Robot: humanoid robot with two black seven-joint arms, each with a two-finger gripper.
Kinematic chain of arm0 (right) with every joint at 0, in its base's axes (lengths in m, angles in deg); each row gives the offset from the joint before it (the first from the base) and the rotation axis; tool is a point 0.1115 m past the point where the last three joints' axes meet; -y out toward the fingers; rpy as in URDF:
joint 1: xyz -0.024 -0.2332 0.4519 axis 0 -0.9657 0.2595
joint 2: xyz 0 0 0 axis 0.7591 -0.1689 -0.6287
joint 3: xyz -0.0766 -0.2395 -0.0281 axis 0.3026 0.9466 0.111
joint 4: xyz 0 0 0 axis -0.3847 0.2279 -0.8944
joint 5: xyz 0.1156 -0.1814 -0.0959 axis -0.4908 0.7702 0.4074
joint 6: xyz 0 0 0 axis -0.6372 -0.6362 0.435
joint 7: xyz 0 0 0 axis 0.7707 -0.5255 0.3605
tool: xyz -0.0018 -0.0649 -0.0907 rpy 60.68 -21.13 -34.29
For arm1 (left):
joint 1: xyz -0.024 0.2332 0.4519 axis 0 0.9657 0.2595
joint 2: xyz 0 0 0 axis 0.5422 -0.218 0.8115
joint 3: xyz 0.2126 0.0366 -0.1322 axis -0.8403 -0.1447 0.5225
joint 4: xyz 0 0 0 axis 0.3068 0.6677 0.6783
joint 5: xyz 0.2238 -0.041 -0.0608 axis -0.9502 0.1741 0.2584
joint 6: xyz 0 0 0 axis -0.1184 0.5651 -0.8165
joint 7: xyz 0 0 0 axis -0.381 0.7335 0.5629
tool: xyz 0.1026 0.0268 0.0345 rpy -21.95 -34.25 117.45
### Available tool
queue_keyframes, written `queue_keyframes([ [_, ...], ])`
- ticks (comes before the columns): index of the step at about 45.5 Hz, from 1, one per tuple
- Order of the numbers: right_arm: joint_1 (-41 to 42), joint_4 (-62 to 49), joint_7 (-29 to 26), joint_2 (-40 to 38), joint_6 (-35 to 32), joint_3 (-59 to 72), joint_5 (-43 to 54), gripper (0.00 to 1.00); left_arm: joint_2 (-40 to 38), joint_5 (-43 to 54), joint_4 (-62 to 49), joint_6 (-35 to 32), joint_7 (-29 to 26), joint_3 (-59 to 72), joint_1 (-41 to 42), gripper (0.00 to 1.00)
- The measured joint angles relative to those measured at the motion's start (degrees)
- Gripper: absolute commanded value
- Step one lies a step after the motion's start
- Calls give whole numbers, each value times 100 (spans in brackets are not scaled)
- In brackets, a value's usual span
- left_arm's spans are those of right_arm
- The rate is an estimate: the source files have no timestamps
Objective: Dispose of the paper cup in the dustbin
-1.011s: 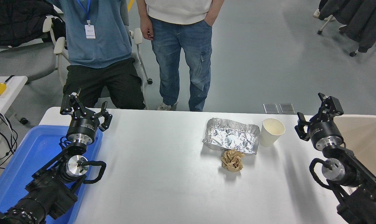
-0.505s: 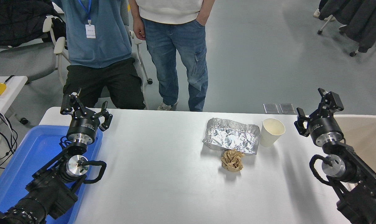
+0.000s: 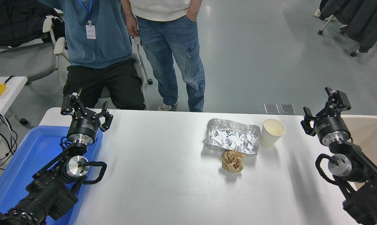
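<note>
The paper cup (image 3: 272, 132) is a plain cream-white tapered cup. It stands upright on the white table (image 3: 163, 175), just right of the silver foil tray (image 3: 232, 136). The beige dustbin (image 3: 368, 131) shows at the right edge, partly hidden by my right arm. My right gripper (image 3: 325, 107) is open and empty. It hovers right of the cup, apart from it, near the dustbin's left rim. My left gripper (image 3: 86, 110) is open and empty, parked at the left over the blue tray's far corner.
A crumpled brown paper ball (image 3: 233, 161) lies in front of the foil tray. A blue plastic tray (image 3: 22, 159) sits at the table's left edge. Two people (image 3: 97, 47) are at the far side. A side table (image 3: 1, 90) stands at the left.
My right gripper has drifted to the right, away from the cup and toward the dustbin. The person in jeans has stepped left. The cup has not moved.
</note>
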Motion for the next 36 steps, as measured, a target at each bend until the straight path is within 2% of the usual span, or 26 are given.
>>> queue_keyframes([
  [10, 419, 130, -220, -598, -166, 880, 54, 100, 5, 0, 0, 0, -6, 0, 4, 100],
  [19, 1010, 434, -290, -1234, -367, 2292, 343, 100, 7, 0, 0, -2, -5, 0, 5, 100],
  [36, 2293, 920, -433, -1983, -478, 4627, 1383, 100, 2, 0, 0, -2, -5, 0, -2, 100],
])
